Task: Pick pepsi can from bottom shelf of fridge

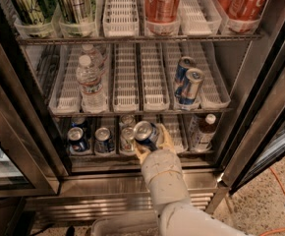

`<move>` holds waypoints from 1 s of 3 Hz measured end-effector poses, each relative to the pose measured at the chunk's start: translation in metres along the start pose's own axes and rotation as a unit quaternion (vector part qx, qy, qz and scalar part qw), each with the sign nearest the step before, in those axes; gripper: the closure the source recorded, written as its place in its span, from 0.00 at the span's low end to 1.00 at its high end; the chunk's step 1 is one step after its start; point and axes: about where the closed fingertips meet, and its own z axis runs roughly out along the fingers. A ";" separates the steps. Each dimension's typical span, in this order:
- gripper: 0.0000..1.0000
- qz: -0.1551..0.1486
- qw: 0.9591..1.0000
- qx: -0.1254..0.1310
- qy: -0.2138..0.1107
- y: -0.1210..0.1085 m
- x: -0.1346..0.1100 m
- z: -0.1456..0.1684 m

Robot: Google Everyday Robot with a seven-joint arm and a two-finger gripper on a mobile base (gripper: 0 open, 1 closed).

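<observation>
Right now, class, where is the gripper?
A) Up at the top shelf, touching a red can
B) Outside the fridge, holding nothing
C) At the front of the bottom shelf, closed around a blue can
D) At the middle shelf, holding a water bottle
C: the gripper sits at the front of the bottom shelf of the fridge, clasping the pepsi can.

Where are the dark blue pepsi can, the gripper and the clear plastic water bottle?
Dark blue pepsi can [143, 130]: camera view, silver top.
Gripper [151, 141]: camera view, between fingertips clasping the can.
Clear plastic water bottle [89, 85]: camera view, label.
</observation>
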 end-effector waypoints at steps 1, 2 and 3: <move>1.00 -0.014 0.998 0.061 -0.015 -0.031 -0.003 -0.002; 1.00 -0.021 0.997 0.075 -0.023 -0.038 -0.008 -0.003; 1.00 -0.025 0.998 0.054 -0.023 -0.034 -0.010 -0.002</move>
